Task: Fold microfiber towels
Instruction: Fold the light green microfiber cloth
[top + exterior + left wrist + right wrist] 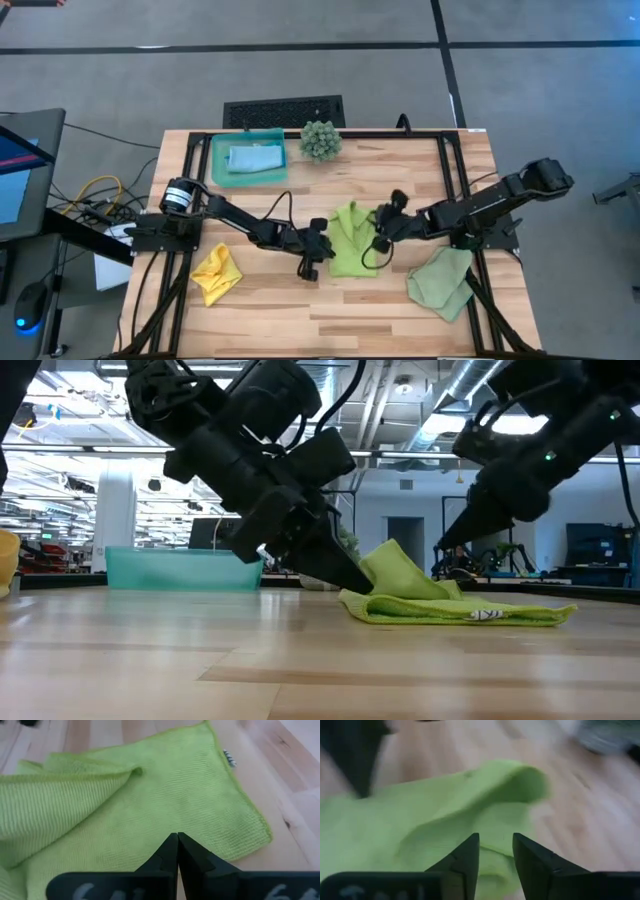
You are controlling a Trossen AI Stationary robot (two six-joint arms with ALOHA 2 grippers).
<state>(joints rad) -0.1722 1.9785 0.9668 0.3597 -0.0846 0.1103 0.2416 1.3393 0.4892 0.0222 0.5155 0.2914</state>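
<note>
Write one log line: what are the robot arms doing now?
lime green towel: half folded | left gripper: shut, pinning it | right gripper: open above it

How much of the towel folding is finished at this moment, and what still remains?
Done, apparently: the light blue towel lies flat in the teal plastic tray. In hand: the lime green microfiber towel at mid-table, partly folded, with the shut left gripper pressing on it and the right gripper, fingers apart, just above a raised fold. Left: the crumpled yellow towel and the rumpled sage green towel.
</note>
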